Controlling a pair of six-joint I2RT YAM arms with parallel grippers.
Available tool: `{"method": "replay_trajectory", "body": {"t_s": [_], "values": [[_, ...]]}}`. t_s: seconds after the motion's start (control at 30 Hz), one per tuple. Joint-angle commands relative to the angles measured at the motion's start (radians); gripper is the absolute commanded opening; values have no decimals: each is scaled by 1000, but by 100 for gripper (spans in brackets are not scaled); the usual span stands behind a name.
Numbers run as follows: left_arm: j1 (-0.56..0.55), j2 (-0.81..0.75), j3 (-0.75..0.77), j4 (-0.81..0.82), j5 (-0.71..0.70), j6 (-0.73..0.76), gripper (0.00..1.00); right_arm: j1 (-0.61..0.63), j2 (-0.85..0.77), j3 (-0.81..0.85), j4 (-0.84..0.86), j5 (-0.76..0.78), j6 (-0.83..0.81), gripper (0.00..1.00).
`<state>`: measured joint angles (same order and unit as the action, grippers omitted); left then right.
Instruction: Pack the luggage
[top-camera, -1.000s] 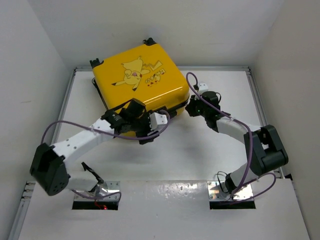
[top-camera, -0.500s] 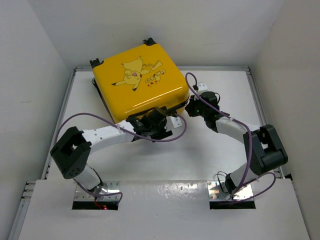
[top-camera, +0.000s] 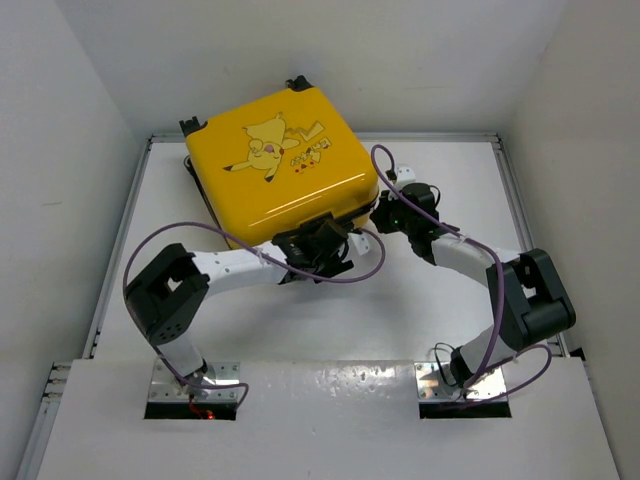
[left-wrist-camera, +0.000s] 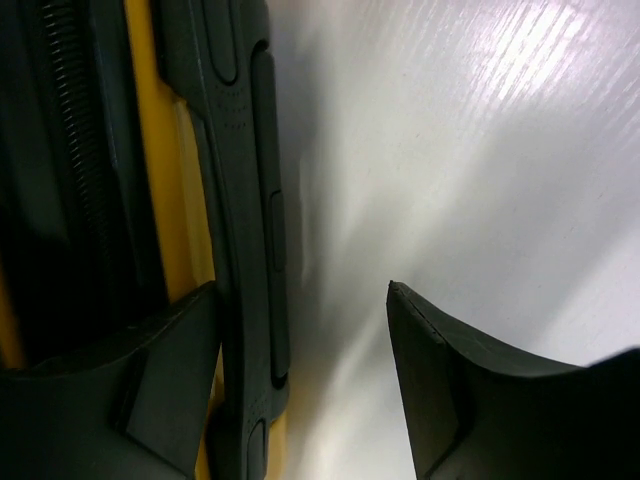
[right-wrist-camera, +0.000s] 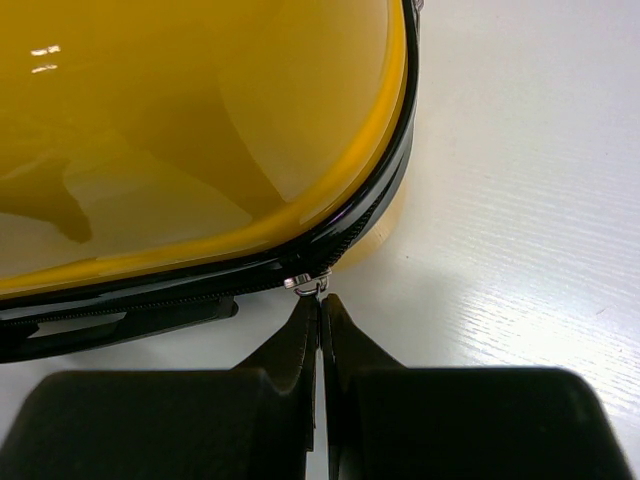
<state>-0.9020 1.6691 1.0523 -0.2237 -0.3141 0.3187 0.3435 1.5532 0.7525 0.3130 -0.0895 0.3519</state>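
We noted the left gripper (left-wrist-camera: 298, 300) had swung in to the closed yellow Pikachu suitcase's (top-camera: 278, 165) near edge, far-left on the table (top-camera: 430, 300), fingers spread; right gripper (right-wrist-camera: 320, 302) pinched the zipper pull (right-wrist-camera: 308, 283); zipping looked next.

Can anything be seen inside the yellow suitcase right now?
No. The yellow suitcase lies closed, so its inside is covered. Only its printed outside and black zipper trim show, the right gripper shut on the zipper pull.

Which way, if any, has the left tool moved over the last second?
Yes. The left tool slid rightward along the near edge of the yellow suitcase, which stayed put.
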Motion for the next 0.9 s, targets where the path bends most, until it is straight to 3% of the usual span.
{"method": "replay_trajectory", "body": {"t_s": [0.0,0.1,0.23,0.3,0.47,0.5,0.57,0.7,0.87], "values": [[69,53,52,26,-13,-4,69,3,13,1,-29,2,6,0],[123,141,72,1,129,-13,67,3,11,-1,-28,-4,6,0],[158,218,90,1,171,-23,65,0,13,5,-29,-13,2,0],[158,242,101,-8,171,-23,59,0,15,8,-28,-18,1,0],[158,291,133,-55,171,-23,30,2,21,13,-28,-23,5,0],[158,302,133,-77,187,-23,13,2,21,15,-26,-21,4,0],[158,256,82,-77,208,-4,0,2,15,15,-29,-23,-1,0],[167,51,-86,-68,241,97,0,-15,-13,-4,-29,4,-47,0],[210,-215,-224,-175,283,276,0,-64,-53,-42,-41,28,-103,0]]}}
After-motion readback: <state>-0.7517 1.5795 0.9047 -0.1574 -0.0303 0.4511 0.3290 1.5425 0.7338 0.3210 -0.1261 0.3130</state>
